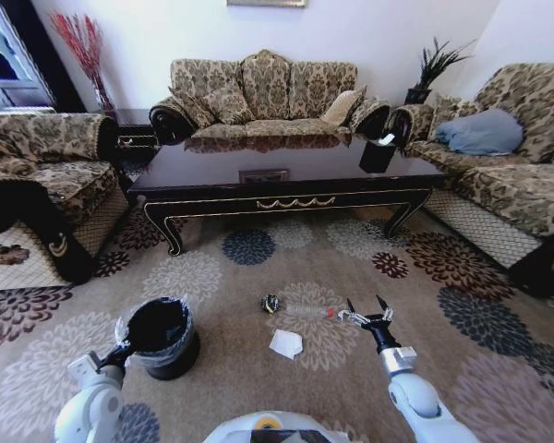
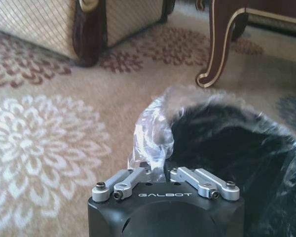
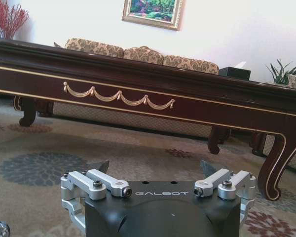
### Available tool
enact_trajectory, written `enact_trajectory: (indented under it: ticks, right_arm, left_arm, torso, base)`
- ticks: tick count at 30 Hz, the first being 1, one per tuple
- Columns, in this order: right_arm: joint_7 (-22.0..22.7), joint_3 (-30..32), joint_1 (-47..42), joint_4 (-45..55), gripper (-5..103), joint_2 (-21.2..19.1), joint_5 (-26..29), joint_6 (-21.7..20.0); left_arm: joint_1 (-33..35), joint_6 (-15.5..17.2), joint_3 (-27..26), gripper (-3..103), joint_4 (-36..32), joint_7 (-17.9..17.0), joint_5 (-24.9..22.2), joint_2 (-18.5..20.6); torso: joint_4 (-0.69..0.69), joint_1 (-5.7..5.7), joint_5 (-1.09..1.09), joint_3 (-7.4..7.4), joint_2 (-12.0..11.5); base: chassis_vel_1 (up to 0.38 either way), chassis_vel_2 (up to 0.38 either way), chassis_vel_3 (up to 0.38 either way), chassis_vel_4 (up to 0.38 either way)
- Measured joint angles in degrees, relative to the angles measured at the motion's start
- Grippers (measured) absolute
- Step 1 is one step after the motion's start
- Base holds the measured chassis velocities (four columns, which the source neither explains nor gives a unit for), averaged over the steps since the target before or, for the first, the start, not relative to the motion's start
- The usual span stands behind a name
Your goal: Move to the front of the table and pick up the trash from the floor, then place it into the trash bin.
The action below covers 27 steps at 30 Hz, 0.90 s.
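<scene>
Well above the floor (image 1: 258, 277), the right claw (image 1: 367, 309) points forward with its two fingers spread wide and nothing between them. The clear bottle (image 1: 309, 312) with its red cap lies just beside that claw at its 9 o'clock in the head view, cap end toward the fingers, but down on the floor, well below them. The small dark wrapper (image 1: 270, 303) sits at the bottle's far end, further toward 9 o'clock. The crumpled white paper (image 1: 286, 344) lies near the claw at about 8 o'clock. The left claw (image 2: 160, 170) is pinched shut on the clear bag liner at the rim of the trash bin (image 1: 163, 337), which stands on the carpet well apart from the litter, out at 9 o'clock. The table (image 1: 286, 180) stretches across at 12 o'clock, a black tissue box (image 1: 377, 152) on its right end.
</scene>
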Motion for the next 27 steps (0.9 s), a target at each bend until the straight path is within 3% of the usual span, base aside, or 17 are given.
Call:
enact_trajectory:
  ticks: [7, 10, 12, 19, 27]
  right_arm:
    - [-0.1, -0.5, 0.5, -0.8, 100, -0.3, -0.4, 0.0]
    - [-0.1, -0.8, 0.5, -1.4, 100, 0.0, -1.1, 0.0]
    - [-0.1, -0.8, 0.5, -1.7, 100, 0.2, -1.4, 0.0]
    - [-0.1, -0.7, 0.2, -2.2, 100, 0.5, -2.1, 0.1]
    - [-0.1, -0.6, 0.2, -2.5, 100, 0.7, -2.5, 0.2]
  left_arm:
    - [-0.7, 2.5, -0.1, 34, 0.1, -3.2, -4.8, -0.3]
    - [-0.9, 5.0, -0.3, 50, -1.9, -6.1, -8.1, -0.2]
    - [-0.9, 5.4, -0.4, 50, -2.4, -6.7, -8.5, -0.1]
    - [-1.6, 8.1, -0.9, 84, -3.9, -11.2, -12.2, 0.3]
    - [-2.2, 10.5, -0.5, 102, -2.1, -17.9, -15.5, -0.2]
  torso:
    - [0.01, 0.0, 0.01, 0.0, 0.0]
    - [0.01, 0.0, 0.03, 0.0, 0.0]
    - [0.01, 0.0, 0.04, 0.0, 0.0]
    - [0.0, 0.0, 0.05, 0.0, 0.0]
    - [0.02, 0.0, 0.04, 0.0, 0.0]
  base:
    - [0.0, 0.0, 0.0, 0.0]
    - [0.0, 0.0, 0.0, 0.0]
    - [0.0, 0.0, 0.0, 0.0]
    - [0.0, 0.0, 0.0, 0.0]
    - [0.0, 0.0, 0.0, 0.0]
